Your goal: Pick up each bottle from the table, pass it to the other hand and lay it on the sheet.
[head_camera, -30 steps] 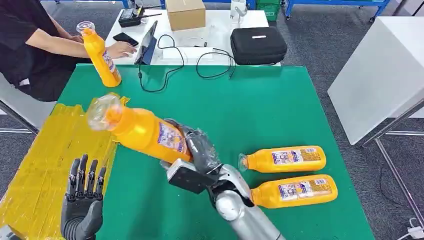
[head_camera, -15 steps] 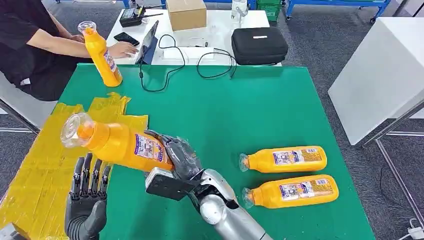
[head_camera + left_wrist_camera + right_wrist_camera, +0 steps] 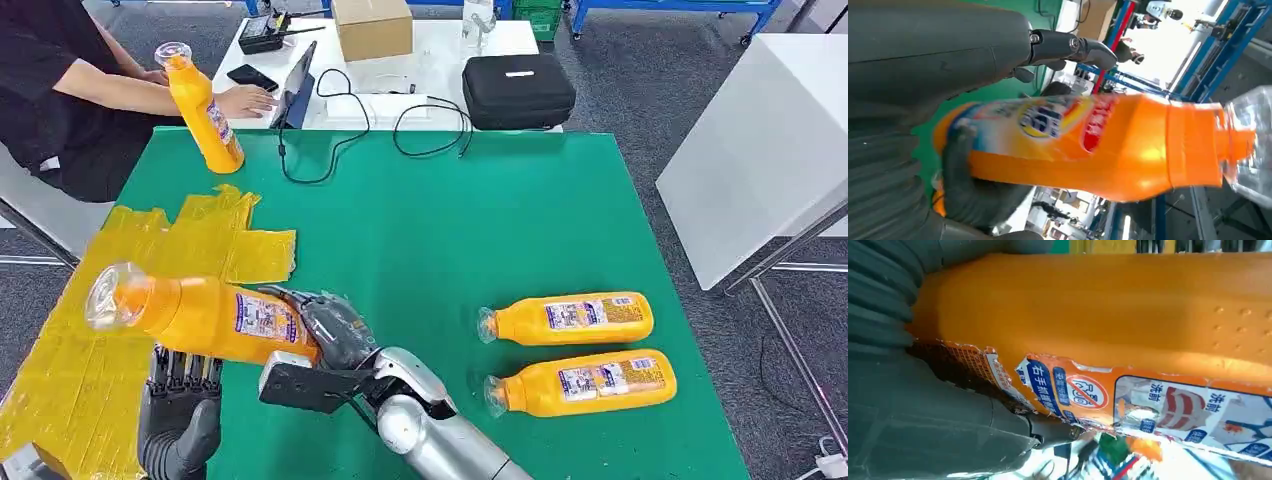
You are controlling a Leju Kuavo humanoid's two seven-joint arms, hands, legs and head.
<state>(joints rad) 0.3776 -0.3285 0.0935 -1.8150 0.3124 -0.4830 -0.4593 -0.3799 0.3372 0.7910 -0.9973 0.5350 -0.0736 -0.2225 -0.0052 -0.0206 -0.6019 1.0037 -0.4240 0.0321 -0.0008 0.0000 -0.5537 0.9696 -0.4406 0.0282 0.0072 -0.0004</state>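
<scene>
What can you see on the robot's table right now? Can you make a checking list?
Surface: green table, yellow sheet at its left.
Job's things: held bottle over the sheet; two lying bottles; one standing bottle.
Clutter: nothing seen on the green.
Hands: right robot hand grips the held bottle; left robot hand beneath it, contact unclear.
Cables: black cable across the far edge.
Surroundings: person, white desk, black case, box.

right robot hand (image 3: 325, 325) gripping, left robot hand (image 3: 180, 415) fingers up, spread
</scene>
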